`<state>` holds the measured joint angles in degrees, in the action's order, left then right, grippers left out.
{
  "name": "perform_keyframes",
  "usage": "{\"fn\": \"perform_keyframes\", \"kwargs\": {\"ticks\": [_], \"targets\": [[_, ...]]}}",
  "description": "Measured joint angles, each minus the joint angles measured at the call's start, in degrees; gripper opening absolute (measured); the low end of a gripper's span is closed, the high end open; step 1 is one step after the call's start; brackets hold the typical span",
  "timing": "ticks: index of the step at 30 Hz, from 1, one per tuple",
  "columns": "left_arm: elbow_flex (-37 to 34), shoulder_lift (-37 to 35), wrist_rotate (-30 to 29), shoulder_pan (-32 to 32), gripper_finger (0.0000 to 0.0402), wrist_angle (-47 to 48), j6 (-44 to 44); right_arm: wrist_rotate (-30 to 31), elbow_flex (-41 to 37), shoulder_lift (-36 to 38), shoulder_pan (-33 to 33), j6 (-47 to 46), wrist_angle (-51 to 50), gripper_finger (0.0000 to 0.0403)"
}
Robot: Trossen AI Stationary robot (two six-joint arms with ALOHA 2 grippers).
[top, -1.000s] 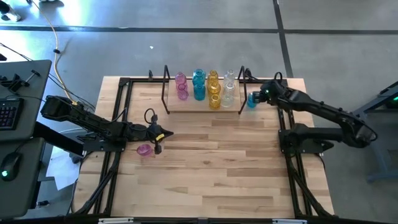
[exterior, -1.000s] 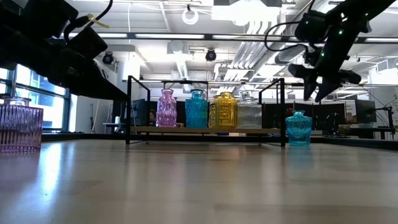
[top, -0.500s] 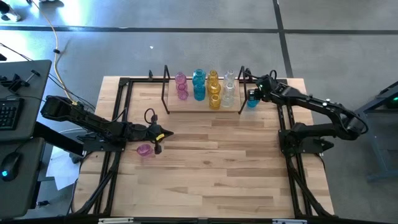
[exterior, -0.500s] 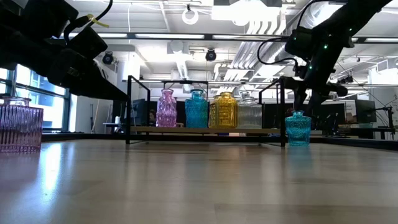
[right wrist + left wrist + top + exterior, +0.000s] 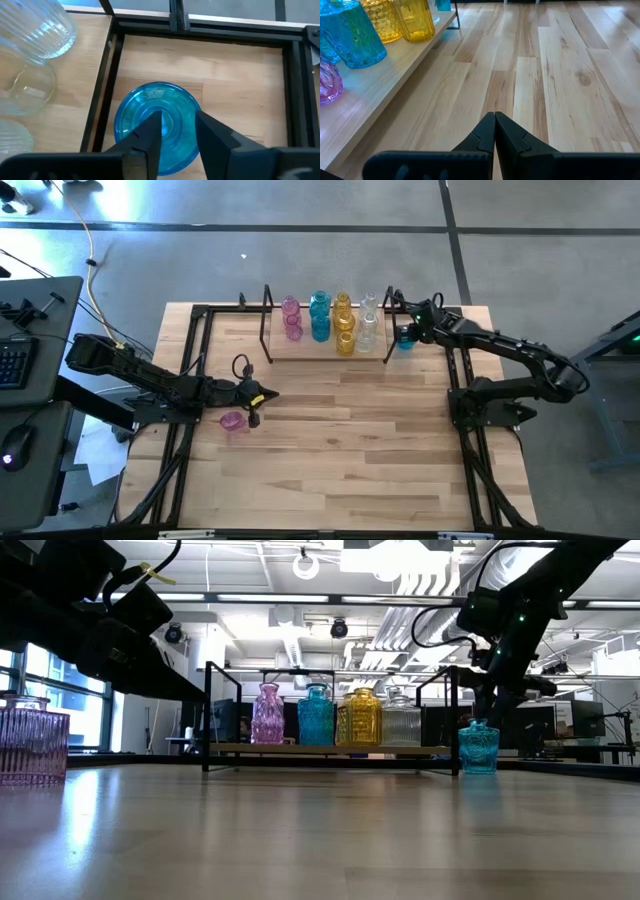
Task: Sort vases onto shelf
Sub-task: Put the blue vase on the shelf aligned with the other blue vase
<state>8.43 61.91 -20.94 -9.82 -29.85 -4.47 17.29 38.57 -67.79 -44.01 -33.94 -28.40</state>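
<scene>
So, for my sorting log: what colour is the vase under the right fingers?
Teal-blue vase, clearest in the right wrist view.

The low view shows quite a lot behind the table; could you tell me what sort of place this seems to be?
Probably a robotics lab or workshop in an industrial-style building. Exposed ducts and pipes run across the open ceiling, a keyboard sits on a desk beside the table, and loose cables trail over the bare grey floor.
</scene>
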Motion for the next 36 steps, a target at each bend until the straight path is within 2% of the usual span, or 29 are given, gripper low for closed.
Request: {"fn": "perform_keyframes", "kwargs": {"ticks": [12,19,30,36], "targets": [[-0.01,0.01,0.01,0.00,0.0000,0.01,-0.04,-1.01,0.09,0.55,0.00,2.99,-2.23,0.0049],[-0.02,0.00,0.03,0.00,0.0000,0.00,-0.48,-1.41,-0.22,5.46,-0.94,4.05,-7.13,0.0010],[-0.02,0.00,0.03,0.00,0.0000,0.00,-0.46,-2.88,-0.20,10.85,-1.54,5.53,-17.61,0.0005],[-0.02,0.00,0.03,0.00,0.0000,0.00,-0.46,-4.74,-0.17,12.92,2.25,5.50,-20.38,0.0004]]}}
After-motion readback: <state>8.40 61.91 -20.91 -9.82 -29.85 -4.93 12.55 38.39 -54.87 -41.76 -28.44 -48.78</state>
